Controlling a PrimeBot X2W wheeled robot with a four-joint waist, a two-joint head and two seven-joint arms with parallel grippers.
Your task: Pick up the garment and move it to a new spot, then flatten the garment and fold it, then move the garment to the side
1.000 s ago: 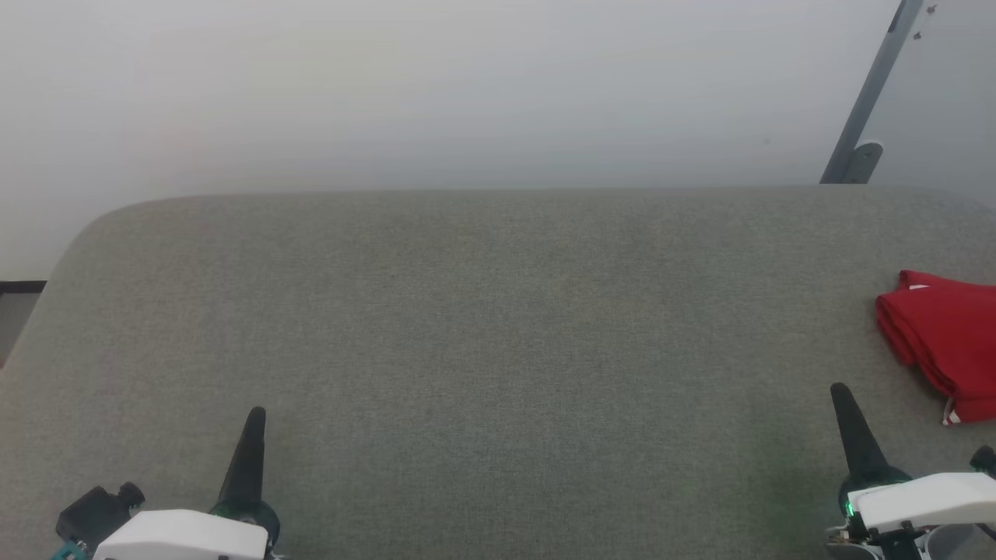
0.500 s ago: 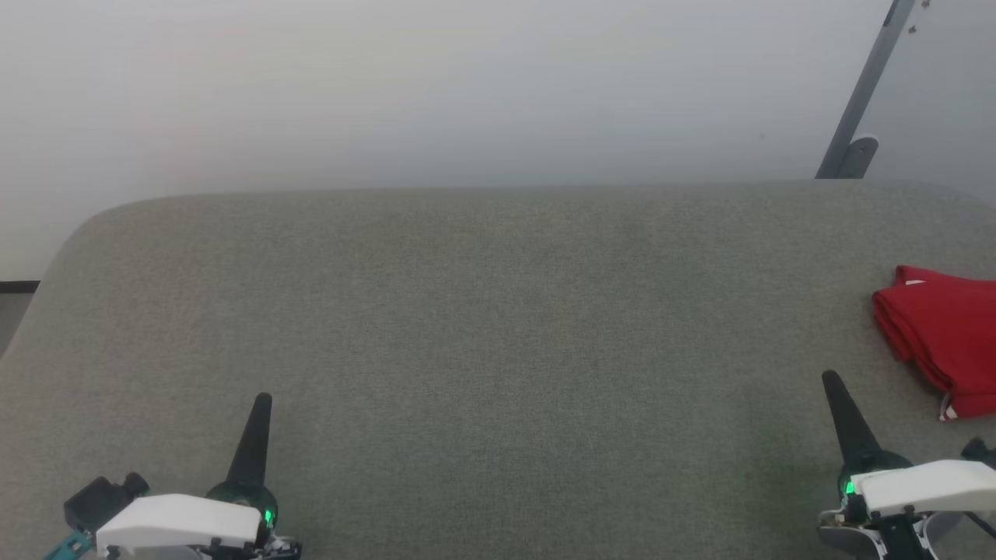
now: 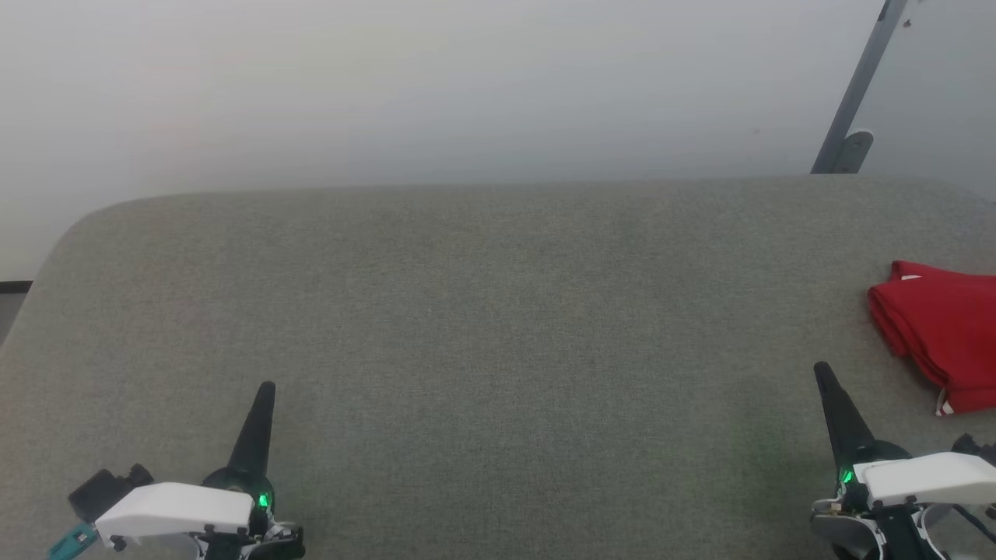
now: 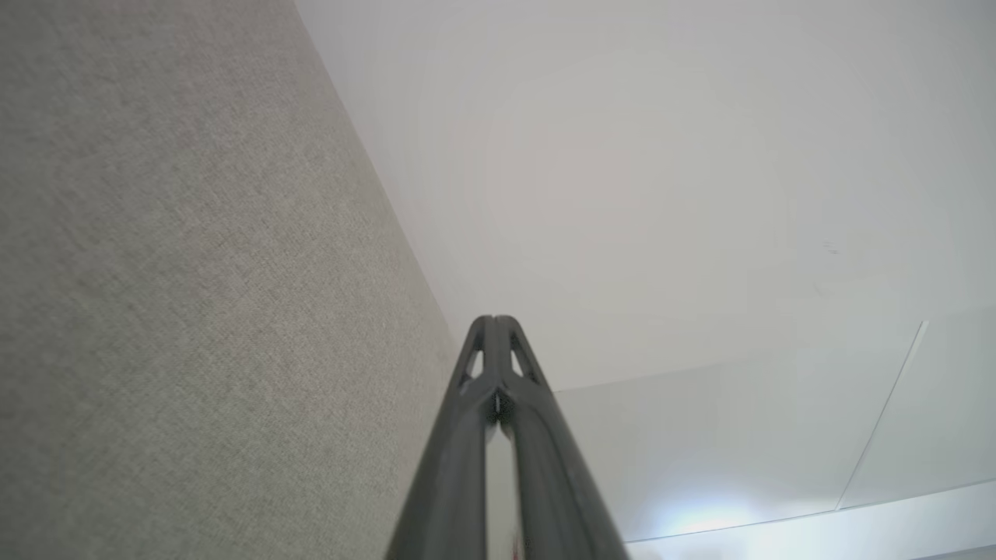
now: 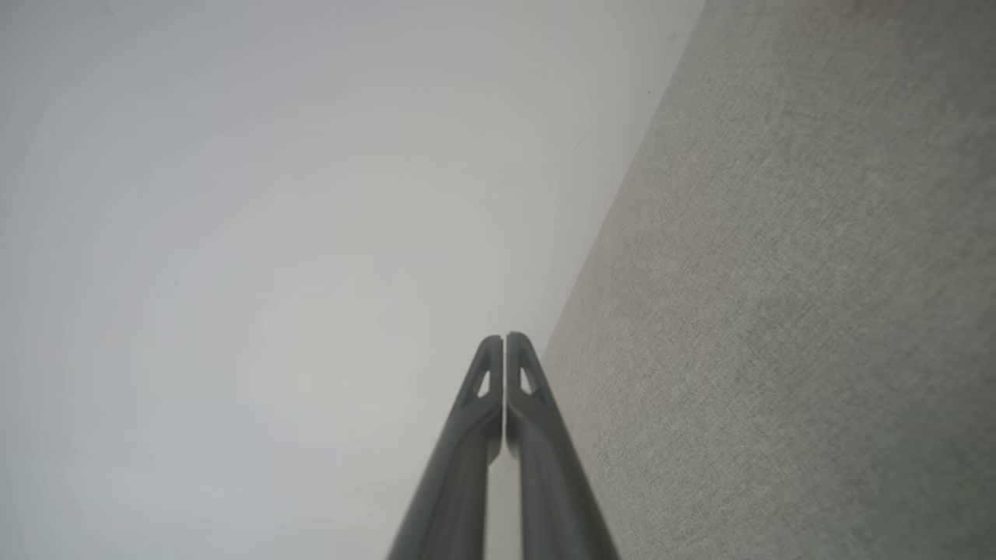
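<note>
Here, in the head view, the garment (image 3: 938,342) lies at the right edge of the grey fabric surface (image 3: 498,327), folded into a red bundle with a bit of white trim at its near corner; the edge of the picture cuts part of it off. The left gripper (image 3: 267,386) is at the near left and the right gripper (image 3: 819,367) at the near right. Each has its two fingers pressed together into one dark point and holds nothing. The right gripper is near the garment, to its left and nearer, and does not touch it. Behind the surface is a pale wall (image 3: 389,85), and a grey bar (image 3: 856,85) leans at the far right. In the left wrist view, the left gripper (image 4: 493,320) is closed tip against tip and empty, with the surface (image 4: 194,311) on the left of this view. In the right wrist view, the right gripper (image 5: 504,338) is also closed and empty, with the surface (image 5: 778,350) on the right and the wall (image 5: 272,233) on the left.
</note>
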